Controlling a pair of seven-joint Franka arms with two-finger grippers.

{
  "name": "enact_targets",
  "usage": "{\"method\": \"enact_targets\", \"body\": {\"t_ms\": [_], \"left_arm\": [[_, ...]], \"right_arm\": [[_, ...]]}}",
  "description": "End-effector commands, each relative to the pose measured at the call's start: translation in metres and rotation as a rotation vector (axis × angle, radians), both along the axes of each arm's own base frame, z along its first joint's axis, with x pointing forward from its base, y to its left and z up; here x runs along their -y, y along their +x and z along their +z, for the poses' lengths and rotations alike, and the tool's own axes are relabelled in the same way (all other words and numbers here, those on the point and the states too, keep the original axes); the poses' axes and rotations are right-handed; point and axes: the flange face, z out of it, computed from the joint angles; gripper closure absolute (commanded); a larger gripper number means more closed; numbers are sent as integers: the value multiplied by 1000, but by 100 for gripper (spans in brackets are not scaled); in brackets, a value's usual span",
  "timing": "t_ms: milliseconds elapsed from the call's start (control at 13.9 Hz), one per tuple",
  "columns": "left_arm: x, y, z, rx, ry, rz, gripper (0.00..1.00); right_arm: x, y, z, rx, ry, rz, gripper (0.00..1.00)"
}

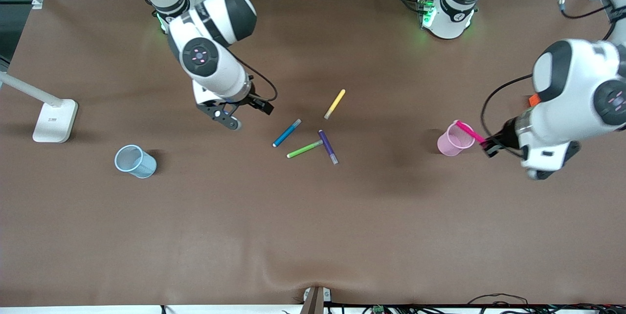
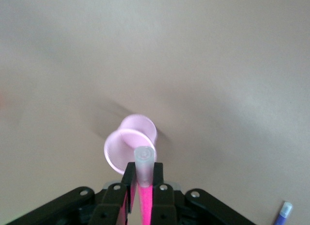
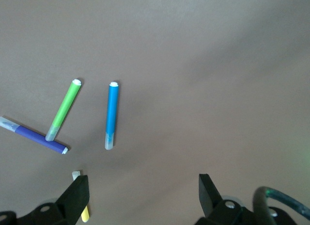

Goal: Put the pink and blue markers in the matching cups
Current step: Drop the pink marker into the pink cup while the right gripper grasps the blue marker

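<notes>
Nearest the front camera, toward the right arm's end of the table (image 1: pixel 313 231), the blue cup (image 1: pixel 135 161) stands alone with its rim tipped toward the camera, well apart from everything else. Mid-table lies a loose cluster of pens: the purple pen (image 1: pixel 328 146) and the green pen (image 1: pixel 304 149) meet at one end, and the blue marker (image 1: pixel 286 133) lies just beside them, touching neither; the yellow pen (image 1: pixel 335 103) lies a little farther off, and in the right wrist view its middle is hidden by a finger. The pink cup (image 1: pixel 455 139) stands toward the left arm's end. The left gripper (image 1: pixel 489 147) is beside that cup, jaws clamped on the pink marker (image 1: pixel 470 131), whose free end reaches over the cup's rim; how deep it goes I can't make out. The right gripper (image 1: pixel 234 116) hangs over bare table beside the blue marker, jaws spread wide and holding nothing. A white lamp base (image 1: pixel 55 121) sits at the table's edge.
</notes>
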Motion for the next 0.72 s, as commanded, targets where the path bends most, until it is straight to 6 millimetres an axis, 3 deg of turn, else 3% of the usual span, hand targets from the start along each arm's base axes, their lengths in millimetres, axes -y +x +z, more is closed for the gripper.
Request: {"method": "enact_targets", "body": {"t_ms": [0,215,645], "left_arm": [[-38,-36,-19,89,11,-35,100],[-43,-43,-53,181,13,-33,100],[-16,-54,-88,228,13,-90,100]], "right_arm": [[-22,-9,-20,8,-8,-65,0],[-45,-16,-42,34,-7,-93,0],[-72,-22,-84,78,1,-139,0]]}}
